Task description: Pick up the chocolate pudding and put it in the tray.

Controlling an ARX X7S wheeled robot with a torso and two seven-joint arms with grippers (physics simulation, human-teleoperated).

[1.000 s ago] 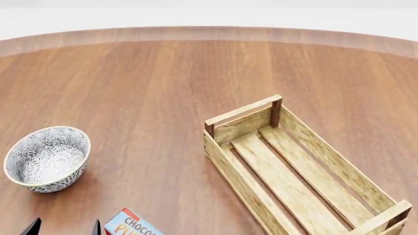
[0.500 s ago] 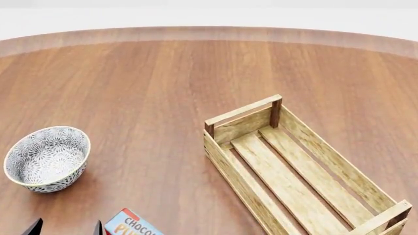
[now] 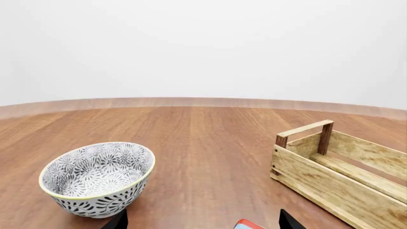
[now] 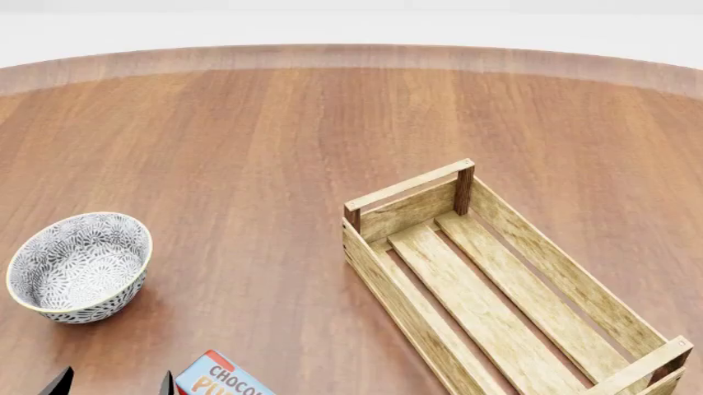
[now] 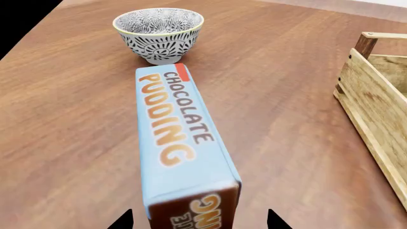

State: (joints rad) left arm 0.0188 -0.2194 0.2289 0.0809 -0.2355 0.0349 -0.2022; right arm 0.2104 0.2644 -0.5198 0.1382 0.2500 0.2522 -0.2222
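Observation:
The chocolate pudding (image 5: 175, 133) is a light blue carton with orange lettering. It lies flat on the wooden table, pointing toward the bowl. My right gripper (image 5: 198, 220) is open, with a black fingertip on each side of the carton's brown near end and gaps between; it is out of the head view. The pudding's corner shows at the bottom of the head view (image 4: 225, 380). My left gripper (image 4: 114, 385) is open and empty, just left of the carton, whose red corner (image 3: 249, 224) lies right of both its tips. The tray (image 4: 401, 304), a slatted wooden crate, stands to the right.
A grey-white patterned bowl (image 4: 77, 267) stands at the left, just beyond the pudding's far end (image 5: 159, 31), and close to the left gripper (image 3: 95, 179). The table's curved far edge (image 4: 351, 56) runs across the back. The crate's near wall (image 5: 375, 109) is right of the pudding.
The left fingertips have shifted slightly to the right in the head view. The bowl, crate and pudding have not moved.

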